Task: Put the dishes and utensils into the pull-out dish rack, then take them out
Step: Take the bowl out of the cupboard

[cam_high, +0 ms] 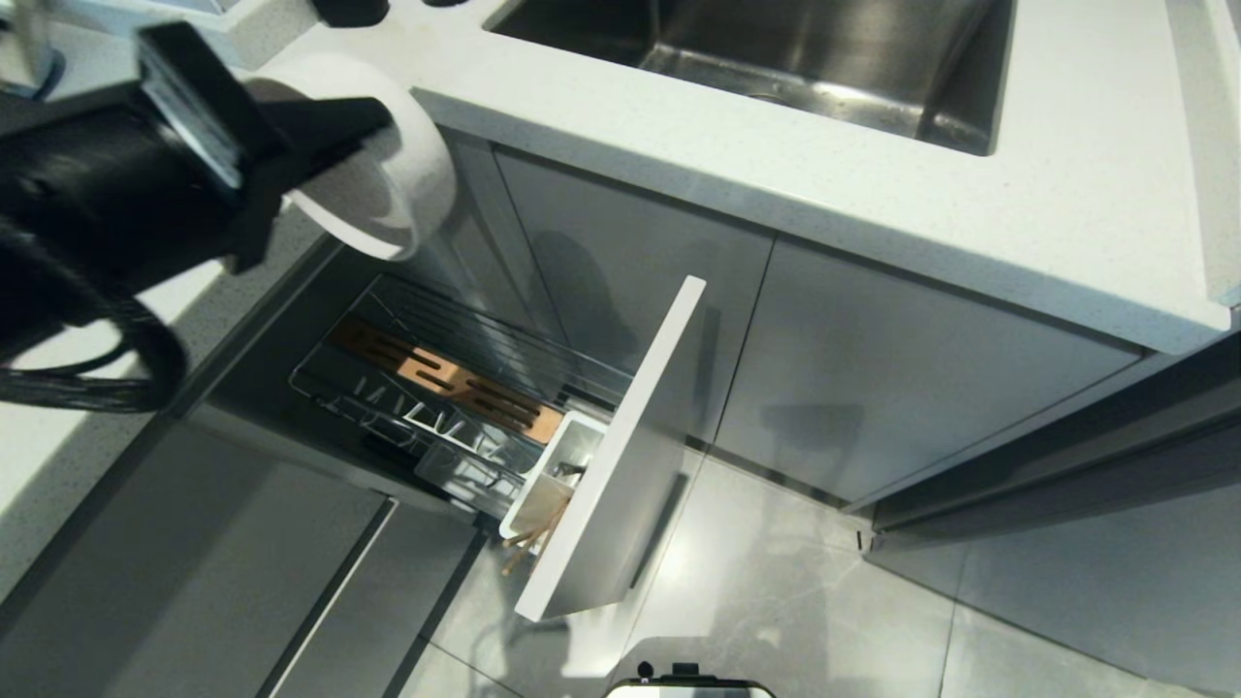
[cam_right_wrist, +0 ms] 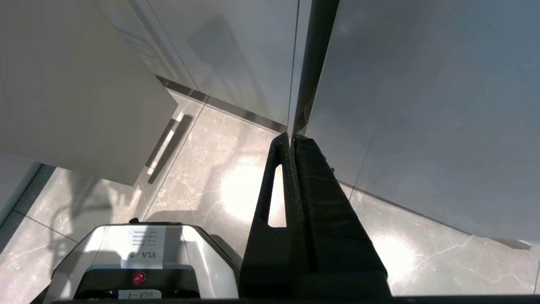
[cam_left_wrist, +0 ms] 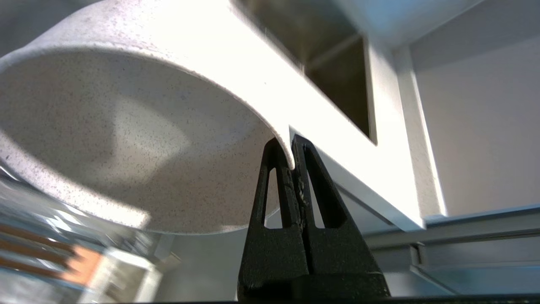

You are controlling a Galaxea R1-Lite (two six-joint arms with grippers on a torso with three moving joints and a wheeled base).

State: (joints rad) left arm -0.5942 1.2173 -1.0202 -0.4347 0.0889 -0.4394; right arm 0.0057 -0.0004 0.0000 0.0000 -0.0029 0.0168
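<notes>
Speckled cream-white, the round ceramic bowl point(cam_high: 388, 184) hangs tilted at the upper left of the head view, the left pincer point(cam_left_wrist: 292, 162) clamped on its rim, apparently to reach the pulled-out chrome wire dish rack point(cam_high: 436, 397) below, the right pincer point(cam_right_wrist: 292, 141) pressed together, idle.

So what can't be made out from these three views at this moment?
- Pink plate and spoon: in no view.
- Chopsticks: head view, only the lower ends show below the white utensil cup; the rack's cabinet front blocks the rest.
- Bowl: head view, the left gripper and arm cover its left side.
- Dish rack: left wrist view, blurred.
- Right gripper: its surroundings show only floor, cabinets and the robot's own base.
</notes>
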